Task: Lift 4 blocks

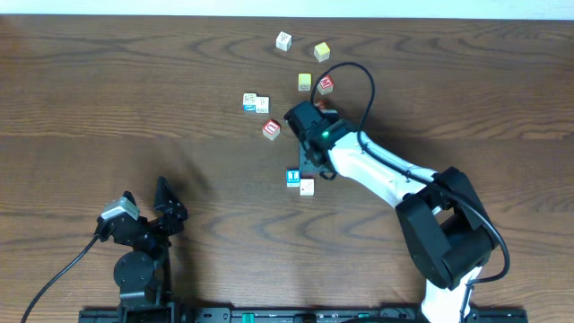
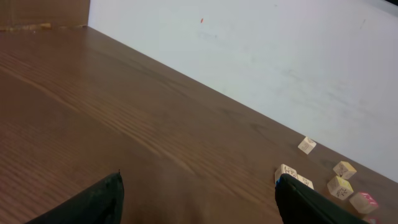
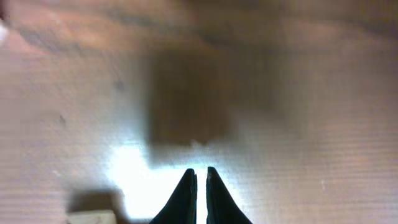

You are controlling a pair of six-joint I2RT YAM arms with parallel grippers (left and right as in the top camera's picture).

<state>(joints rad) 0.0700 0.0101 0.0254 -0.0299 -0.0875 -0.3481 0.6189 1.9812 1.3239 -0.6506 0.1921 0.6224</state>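
Checking the overhead view first, we logged the right gripper [image 1: 296, 116] out over the middle of the table [image 1: 108, 90], among the cubes, its fingers pinched together and holding nothing. One red cube [image 1: 271, 129] sat just to its left. A second red cube [image 1: 326, 84] sat just beyond it on the far side, beside a yellow cube [image 1: 305, 82]. The blue cube [image 1: 292, 178] and white cube [image 1: 307, 187] lay nearer, touching or almost so. All four rested on the wood, none lifted. The left gripper [image 1: 146, 196] sat near-left, well apart, jaws wide and empty.

Left wrist view: its fingers [image 2: 93, 200] framed bare, dark, straight-grained wood. Small square-edged cubes showed far right, below a plain pale wall [image 2: 249, 56].

Right wrist view: blurred and glary. Tapered black fingertips [image 3: 186, 190] nearly met above bare wood, with a pale cube corner [image 3: 93, 216] at lower left; we could not tell which cube.

Risks, our judgement: descending closed would shove a cube rather than take it. The blue and white pair sat so close that one finger could catch both. Smooth painted faces might twist out of an off-centre pinch.
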